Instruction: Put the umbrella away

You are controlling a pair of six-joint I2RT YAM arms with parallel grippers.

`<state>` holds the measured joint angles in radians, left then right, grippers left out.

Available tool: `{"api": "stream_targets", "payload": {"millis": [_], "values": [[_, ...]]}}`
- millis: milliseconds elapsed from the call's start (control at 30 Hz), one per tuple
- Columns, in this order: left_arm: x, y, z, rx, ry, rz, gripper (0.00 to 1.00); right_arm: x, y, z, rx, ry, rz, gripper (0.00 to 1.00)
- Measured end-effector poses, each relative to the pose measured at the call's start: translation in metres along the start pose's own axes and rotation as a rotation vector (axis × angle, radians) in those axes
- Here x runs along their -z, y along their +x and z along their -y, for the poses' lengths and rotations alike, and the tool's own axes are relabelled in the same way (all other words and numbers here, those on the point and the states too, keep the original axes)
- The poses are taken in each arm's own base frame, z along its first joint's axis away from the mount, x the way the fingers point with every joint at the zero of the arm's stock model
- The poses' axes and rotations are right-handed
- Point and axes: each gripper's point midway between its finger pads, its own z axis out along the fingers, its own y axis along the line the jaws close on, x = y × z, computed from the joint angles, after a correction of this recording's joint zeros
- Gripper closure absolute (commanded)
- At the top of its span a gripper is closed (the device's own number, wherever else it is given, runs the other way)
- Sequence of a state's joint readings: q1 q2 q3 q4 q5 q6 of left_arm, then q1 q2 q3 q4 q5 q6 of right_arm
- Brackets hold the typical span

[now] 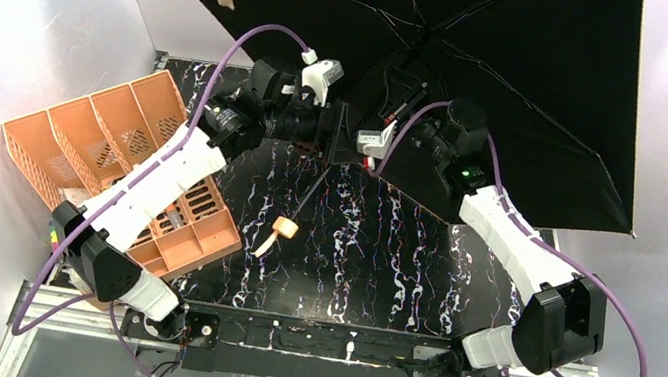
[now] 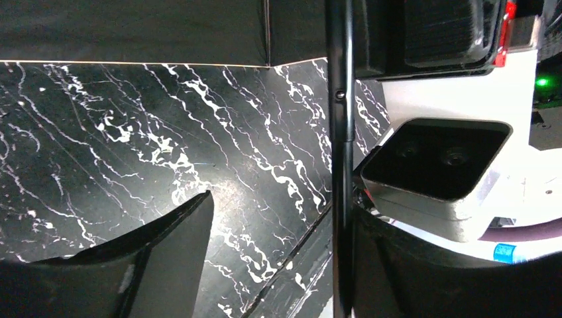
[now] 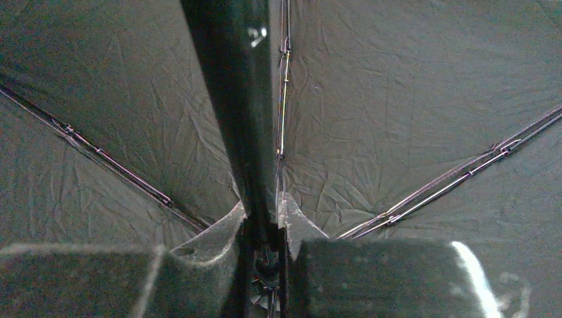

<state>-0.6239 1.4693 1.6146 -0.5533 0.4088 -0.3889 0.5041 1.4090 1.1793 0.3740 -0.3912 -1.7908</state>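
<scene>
The umbrella (image 1: pixel 492 62) stands open over the far side of the marbled black table (image 1: pixel 380 257), its black inside facing the overhead camera. Its black shaft (image 3: pixel 235 99) slants down toward the small tan handle (image 1: pixel 285 228) above the tabletop. The right gripper (image 3: pixel 264 218) is clamped on the shaft near the ribs. The left gripper (image 2: pixel 285 218) has its jaws apart, with the shaft close by one finger (image 2: pixel 179 252). An orange desk organizer (image 1: pixel 117 129) sits at the left.
</scene>
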Motion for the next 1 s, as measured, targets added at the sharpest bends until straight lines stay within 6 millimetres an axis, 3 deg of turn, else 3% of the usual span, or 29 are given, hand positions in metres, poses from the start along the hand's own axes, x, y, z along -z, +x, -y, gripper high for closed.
{"api": "stream_targets", "payload": {"millis": [133, 333, 533, 600, 800, 900, 1000], "values": [[-0.005, 0.007, 0.003, 0.010, 0.018, -0.007, 0.68, -0.001, -0.003, -0.001, -0.003, 0.009, 0.002, 0.98], [-0.001, 0.009, 0.010, 0.002, 0.045, 0.012, 1.00, 0.000, -0.007, -0.007, -0.008, 0.015, 0.004, 0.72], [-0.003, 0.012, 0.003, 0.009, 0.017, 0.014, 1.00, 0.023, -0.023, -0.018, -0.107, -0.038, 0.030, 0.37], [-0.003, 0.011, 0.002, 0.006, 0.010, 0.020, 1.00, 0.036, -0.031, -0.021, -0.147, -0.048, 0.037, 0.31], [-0.009, 0.015, -0.006, -0.001, -0.006, 0.024, 1.00, 0.068, -0.057, -0.032, -0.398, -0.043, 0.064, 0.28], [-0.013, 0.018, -0.010, -0.003, -0.009, 0.023, 1.00, 0.085, -0.074, -0.044, -0.703, -0.020, 0.072, 0.24], [-0.017, 0.022, -0.014, -0.002, -0.012, 0.024, 1.00, 0.091, -0.078, -0.051, -1.029, 0.016, 0.031, 0.25]]}}
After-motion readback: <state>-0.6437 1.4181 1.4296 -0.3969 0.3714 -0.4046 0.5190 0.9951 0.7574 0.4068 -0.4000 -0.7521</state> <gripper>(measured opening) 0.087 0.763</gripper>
